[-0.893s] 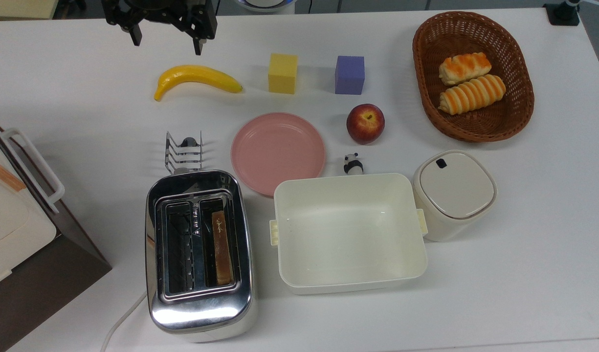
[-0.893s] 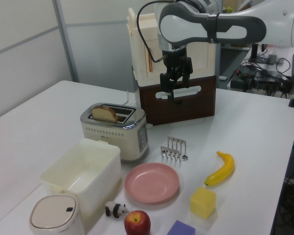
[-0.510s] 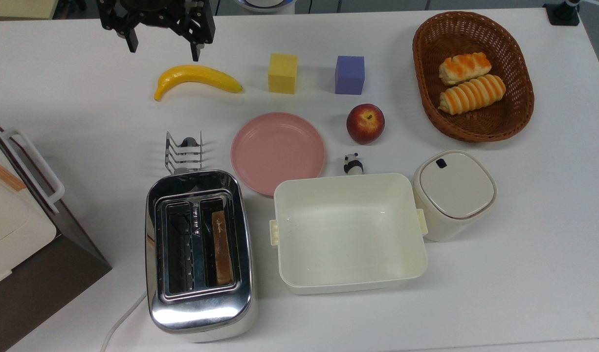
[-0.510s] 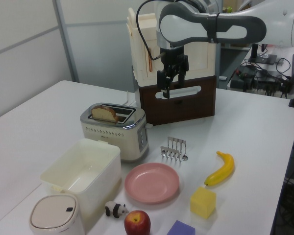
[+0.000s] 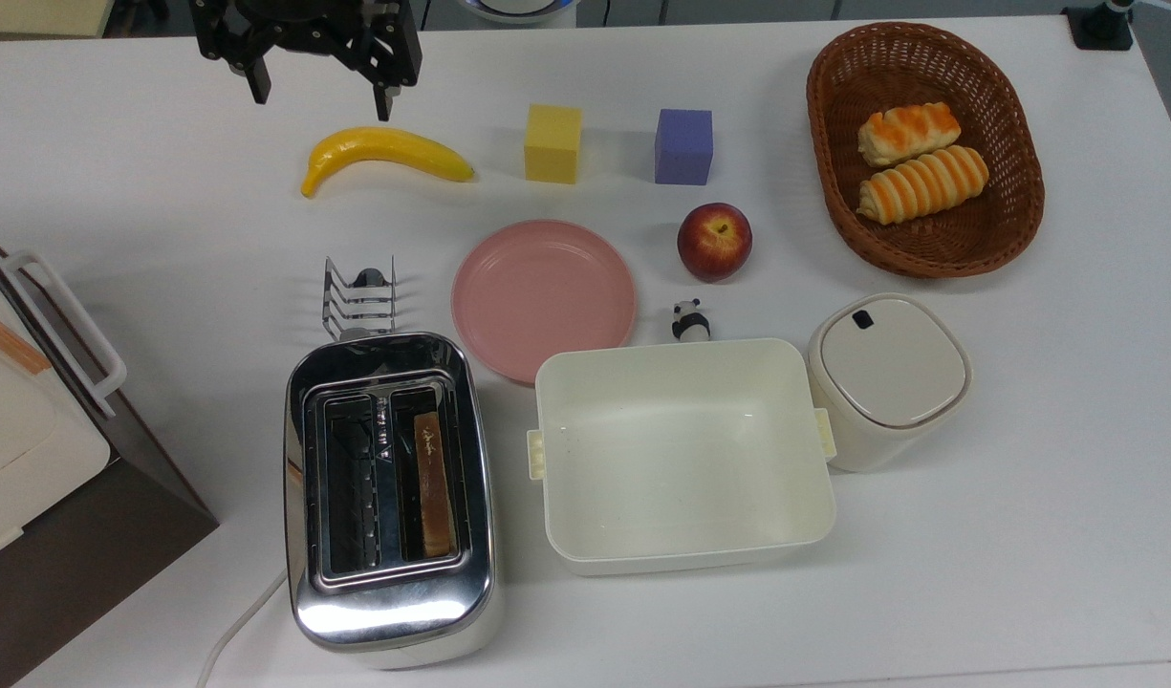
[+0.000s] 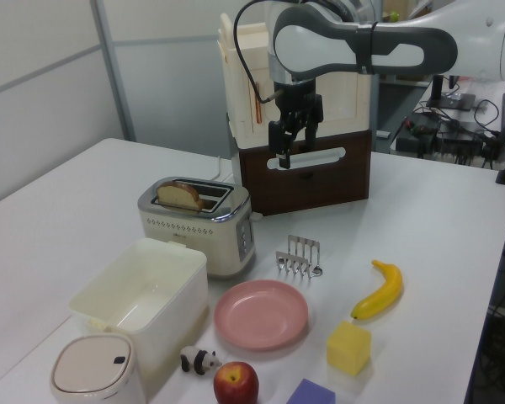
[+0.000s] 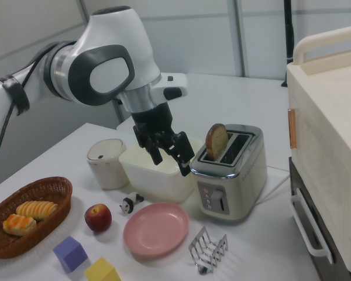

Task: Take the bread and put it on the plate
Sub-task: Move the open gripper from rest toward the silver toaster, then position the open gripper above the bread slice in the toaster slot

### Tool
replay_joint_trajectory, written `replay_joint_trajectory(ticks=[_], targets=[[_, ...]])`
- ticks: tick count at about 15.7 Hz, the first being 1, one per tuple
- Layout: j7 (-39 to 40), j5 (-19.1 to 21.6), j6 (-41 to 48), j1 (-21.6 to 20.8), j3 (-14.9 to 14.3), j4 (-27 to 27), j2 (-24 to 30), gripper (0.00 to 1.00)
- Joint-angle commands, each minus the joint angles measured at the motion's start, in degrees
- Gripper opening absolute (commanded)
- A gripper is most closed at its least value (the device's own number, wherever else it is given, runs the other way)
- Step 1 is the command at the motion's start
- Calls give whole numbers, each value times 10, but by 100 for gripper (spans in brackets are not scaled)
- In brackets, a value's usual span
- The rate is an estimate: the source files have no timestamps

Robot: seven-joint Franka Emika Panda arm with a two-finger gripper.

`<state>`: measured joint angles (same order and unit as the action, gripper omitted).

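Bread (image 5: 433, 483) upright in toaster (image 5: 390, 497) slot, nearer tub side in top view; untouched. Gripper (image 5: 319, 94) w/ jaws apart, nothing between, hanging in air above table's far edge in top view, just beyond banana (image 5: 384, 153), well apart from bread. Plate (image 5: 544, 297) bare, betw. toast rack (image 5: 359, 298) and apple (image 5: 714, 241), just beside toaster and cream tub (image 5: 683, 455). Yellow cube (image 5: 553, 143), purple cube (image 5: 683, 146) in row w/ banana. Basket (image 5: 924, 153) w/ rolls at top view's right.
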<state>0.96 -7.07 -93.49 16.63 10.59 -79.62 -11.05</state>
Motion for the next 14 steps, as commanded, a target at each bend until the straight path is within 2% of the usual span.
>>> replay_joint_trajectory(ticks=[1, 6, 14], targets=[[8, 16, -90, -5, 2, -10, 0, 100], [5, 16, -227, -17, 4, -12, -40, 100], [1, 6, -378, -26, 15, -10, -78, 100]])
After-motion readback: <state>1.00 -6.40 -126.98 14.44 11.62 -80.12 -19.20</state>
